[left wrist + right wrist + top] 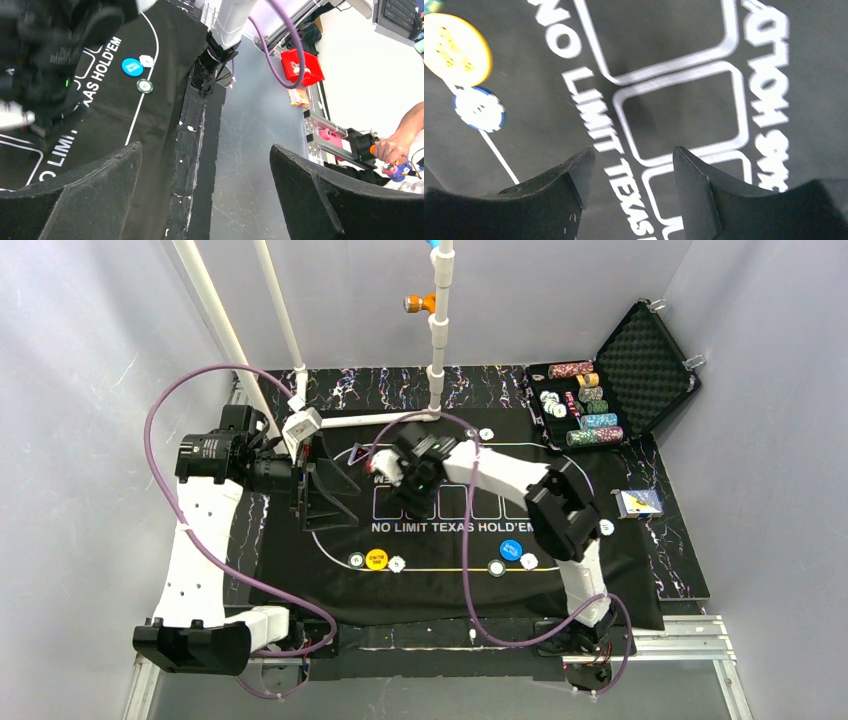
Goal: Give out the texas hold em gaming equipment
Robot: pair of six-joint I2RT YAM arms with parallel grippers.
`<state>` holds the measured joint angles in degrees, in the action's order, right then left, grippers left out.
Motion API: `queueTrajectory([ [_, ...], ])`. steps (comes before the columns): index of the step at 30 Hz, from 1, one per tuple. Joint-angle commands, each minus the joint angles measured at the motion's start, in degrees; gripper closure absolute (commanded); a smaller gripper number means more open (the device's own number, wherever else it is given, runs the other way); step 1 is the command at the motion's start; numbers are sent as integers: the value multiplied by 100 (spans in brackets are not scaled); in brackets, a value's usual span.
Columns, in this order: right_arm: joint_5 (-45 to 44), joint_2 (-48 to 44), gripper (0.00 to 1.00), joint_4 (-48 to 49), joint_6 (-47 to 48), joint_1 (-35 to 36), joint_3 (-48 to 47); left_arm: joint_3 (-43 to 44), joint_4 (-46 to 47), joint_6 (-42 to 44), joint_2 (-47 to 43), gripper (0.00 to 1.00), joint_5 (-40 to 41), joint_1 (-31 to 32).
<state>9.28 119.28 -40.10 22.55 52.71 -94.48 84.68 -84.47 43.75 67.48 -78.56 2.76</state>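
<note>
Black mat [420,595] printed "NO LIMIT TEXAS HOLD'EM" lay flat on the marbled dark surface [680,550], which showed past the mat's right and far edges. A black foam-lined case [640,365] stood open at the mat's far right corner, lid tilted back. A white upright pipe [440,330] rose at the mat's far edge, carrying an orange fitting [425,303]. A metal rail [670,640] ran just beyond the mat's near right corner. A red bin [301,67] sat well apart from the mat, off the surface.

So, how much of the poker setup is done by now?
Done: the yellow disc and the blue disc lie on the mat, each with chips beside it. In hand: nothing; the right tool hovers open and empty over the mat. Left: stacks of chips in the case, and the cards.
</note>
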Motion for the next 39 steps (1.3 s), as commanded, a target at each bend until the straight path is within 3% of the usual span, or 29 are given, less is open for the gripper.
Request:
queueTrajectory([
  [1,-45,-1079,33,239,-74,-647,333,-121,999,-822,54,1,184,-22],
  [6,-132,-1976,32,-85,-25,-1595,870,-757,2384,-1637,136,1,1363,234],
  [11,-25,-2769,32,-525,144,-2958,1411,-1291,3191,-2074,181,1,2429,606],
  [20,133,-3163,29,-1657,1181,-5545,1837,-1628,3509,-2177,311,1,2862,874],
  [24,-83,-3104,30,-1829,1637,-6221,2033,-1636,3565,-2182,372,1,2943,888],
  [32,-501,-2747,32,-2062,1853,-6501,2294,-1649,3563,-2208,427,1,2834,891],
  [39,-676,-2496,26,-1549,1631,-6503,2825,-1673,3555,-2254,444,1,2732,892],
])
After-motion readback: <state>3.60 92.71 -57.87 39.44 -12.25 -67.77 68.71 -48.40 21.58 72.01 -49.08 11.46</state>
